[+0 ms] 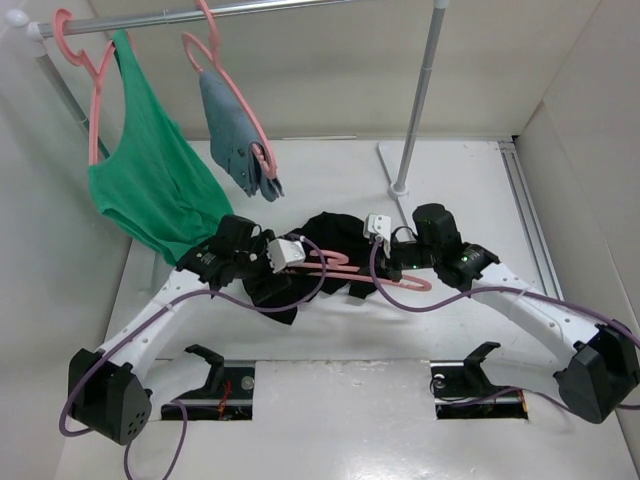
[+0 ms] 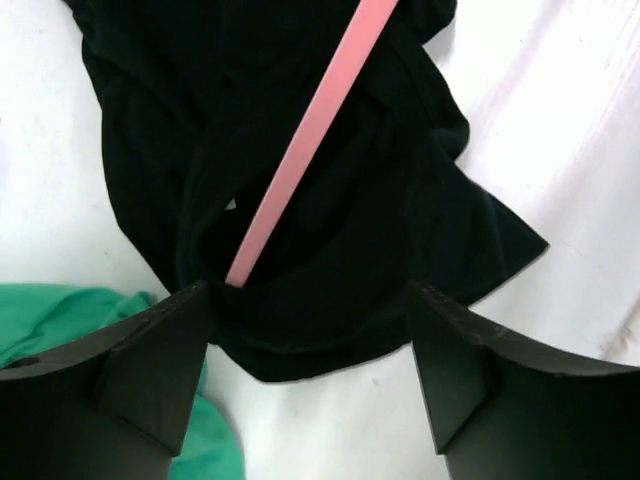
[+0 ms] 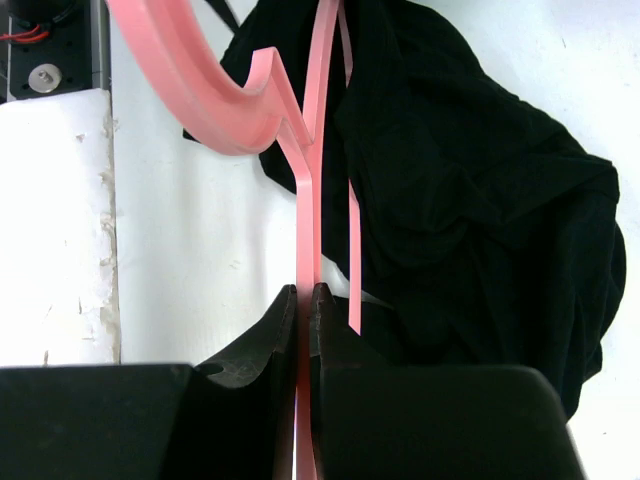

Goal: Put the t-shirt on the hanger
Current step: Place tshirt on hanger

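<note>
The black t-shirt (image 1: 320, 252) lies crumpled on the white table between the two arms. The pink hanger (image 1: 345, 268) lies across it, its hook between the grippers. My right gripper (image 3: 305, 295) is shut on the hanger's bar (image 3: 312, 180); the hook (image 3: 190, 75) curves off to the upper left, the shirt (image 3: 470, 200) lies to the right. My left gripper (image 2: 310, 330) is open over the shirt's near edge (image 2: 300, 330); a hanger bar (image 2: 310, 140) runs into the cloth between the fingers. The blue mark is hidden.
A green tank top (image 1: 150, 180) and a blue-grey garment (image 1: 235, 135) hang on pink hangers from a rail (image 1: 230, 10) at the back left. The rail's upright pole (image 1: 420, 95) stands behind my right arm. Green cloth (image 2: 90, 320) lies by my left finger.
</note>
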`<state>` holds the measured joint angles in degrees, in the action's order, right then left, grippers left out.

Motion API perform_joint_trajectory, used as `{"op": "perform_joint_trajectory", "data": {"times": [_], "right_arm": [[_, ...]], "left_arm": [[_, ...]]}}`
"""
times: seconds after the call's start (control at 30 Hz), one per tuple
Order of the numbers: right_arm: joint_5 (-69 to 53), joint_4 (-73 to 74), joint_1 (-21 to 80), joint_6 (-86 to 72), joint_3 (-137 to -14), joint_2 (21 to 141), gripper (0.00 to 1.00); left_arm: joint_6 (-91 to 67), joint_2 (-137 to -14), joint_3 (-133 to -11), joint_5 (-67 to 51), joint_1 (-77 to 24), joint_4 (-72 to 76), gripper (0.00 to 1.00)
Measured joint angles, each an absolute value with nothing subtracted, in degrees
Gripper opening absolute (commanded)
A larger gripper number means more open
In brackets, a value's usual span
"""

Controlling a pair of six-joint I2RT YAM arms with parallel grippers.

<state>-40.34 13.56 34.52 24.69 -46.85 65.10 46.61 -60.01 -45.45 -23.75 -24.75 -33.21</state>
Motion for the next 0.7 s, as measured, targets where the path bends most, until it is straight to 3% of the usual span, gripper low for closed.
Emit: {"op": "perform_joint_trajectory", "data": {"times": [0.03,0.13,0.17,0.2,0.7], "right_arm": [[-40.3,13.6,34.5,24.7,-46.9,65.1,0.00],[-40.3,13.9,34.4,24.9,-46.8,65.3,0.00],[-40.4,14.0,34.4,24.9,-46.8,65.4,0.00],[-40.4,14.3,34.3,24.9,-46.8,65.5,0.00],[-42.5,20.5,32.0,31.4,-50.3,68.8,0.00]], "left_arm": [[45.6,-60.0,-44.7,-23.0,-25.3,-31.5,0.56],[43.9,-60.3,-42.8,-21.4,-26.7,-27.8,0.32],[43.6,-60.6,-42.5,-21.1,-27.0,-26.8,0.13],[43.2,-60.9,-42.3,-21.0,-27.0,-25.9,0.03],[49.1,-56.0,-47.2,-22.9,-26.8,-31.8,0.00]]}}
